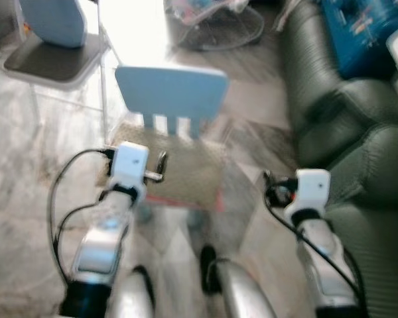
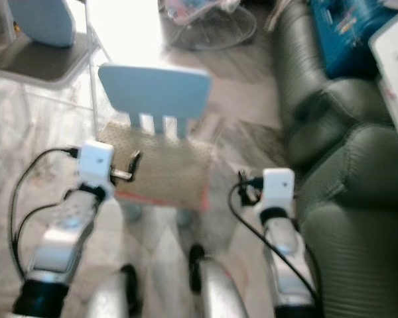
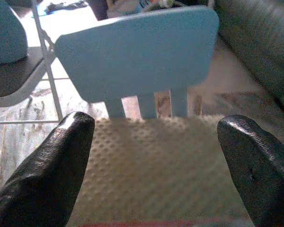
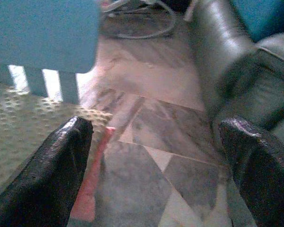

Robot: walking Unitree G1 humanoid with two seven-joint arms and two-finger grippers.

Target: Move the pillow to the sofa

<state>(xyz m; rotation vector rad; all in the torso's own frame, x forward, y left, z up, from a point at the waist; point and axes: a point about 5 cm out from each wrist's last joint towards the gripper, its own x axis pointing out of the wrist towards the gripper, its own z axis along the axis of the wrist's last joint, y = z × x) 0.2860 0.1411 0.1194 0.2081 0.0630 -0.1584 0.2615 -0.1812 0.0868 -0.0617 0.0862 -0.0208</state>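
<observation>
We've got the pillow (image 1: 179, 172) on a blue chair (image 1: 171, 93) mid-frame, sofa (image 1: 348, 132) at right; left claw (image 3: 151, 156) and right claw (image 4: 156, 161) both spread, empty.

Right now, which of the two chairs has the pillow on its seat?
The small blue chair straight ahead; the tan pillow lies on its seat. The chair with the dark seat stands farther left.

A flat beige pillow (image 1: 176, 171) lies on the seat of a small light blue chair (image 1: 171, 93), its red edge toward the robot. A dark green sofa (image 1: 358, 152) stands to the right.
</observation>
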